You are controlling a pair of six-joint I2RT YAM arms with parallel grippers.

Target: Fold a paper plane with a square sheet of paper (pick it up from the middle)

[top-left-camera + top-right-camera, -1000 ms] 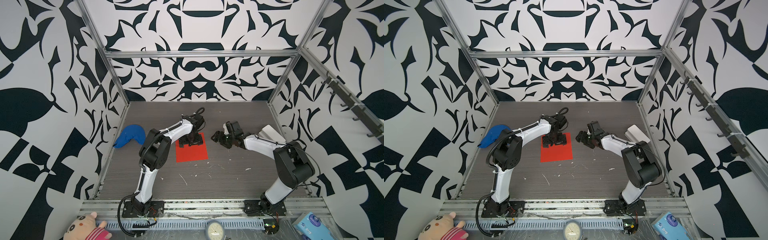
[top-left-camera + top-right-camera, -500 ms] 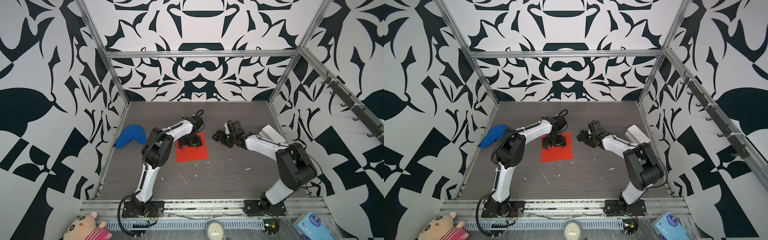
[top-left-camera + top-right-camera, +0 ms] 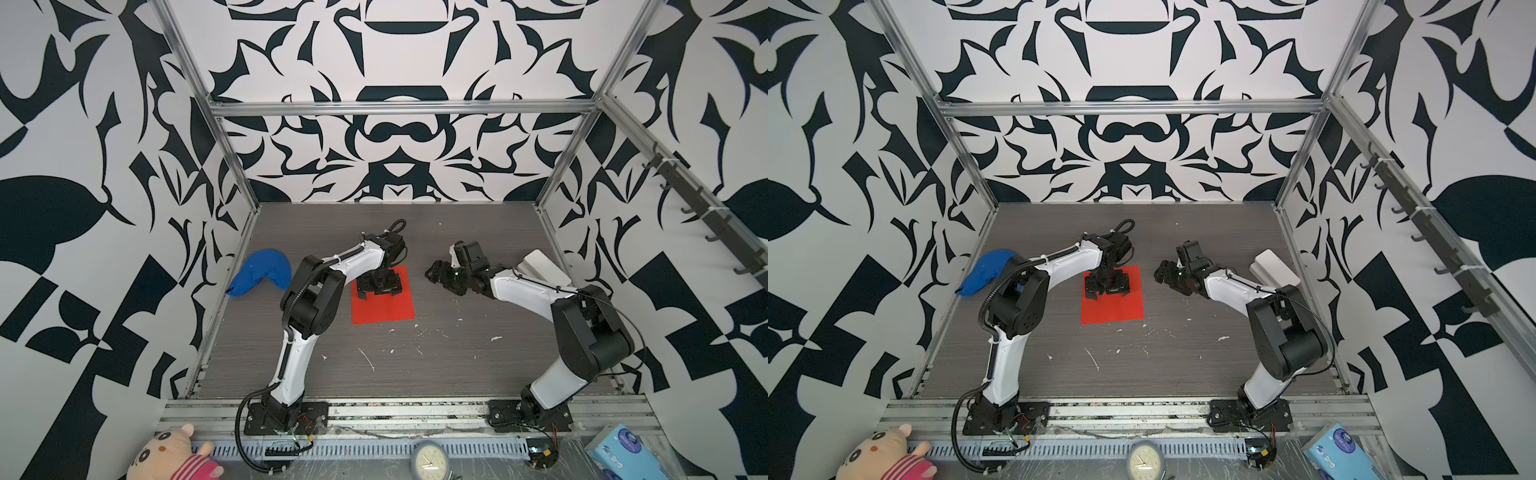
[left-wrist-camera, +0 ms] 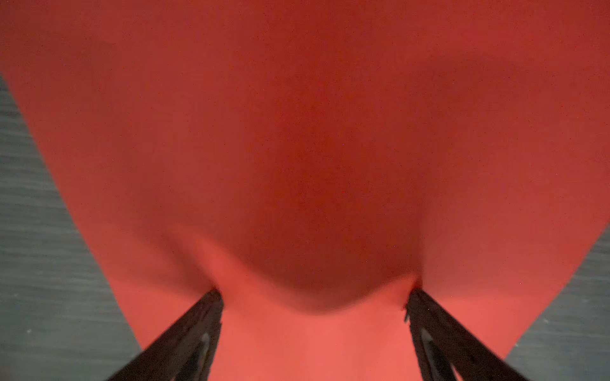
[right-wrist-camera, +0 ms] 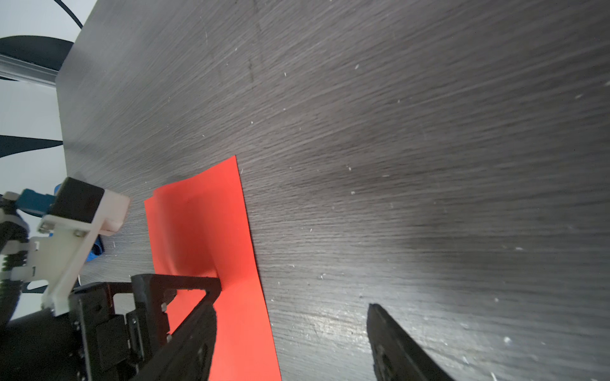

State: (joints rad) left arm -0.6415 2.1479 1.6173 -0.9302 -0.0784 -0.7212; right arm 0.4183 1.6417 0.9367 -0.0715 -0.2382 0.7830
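The left hand (image 4: 313, 295), still wide, begins closing; the square sheet of paper (image 3: 384, 309) bulges between its fingertips (image 4: 201, 310), so the pick-up starts.

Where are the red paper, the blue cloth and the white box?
red sheet of paper (image 3: 384, 309), in a top view, on its bare near half.
blue cloth lump (image 3: 262, 276), in a top view, on its middle.
white box (image 3: 545, 266), in a top view, on its top face.
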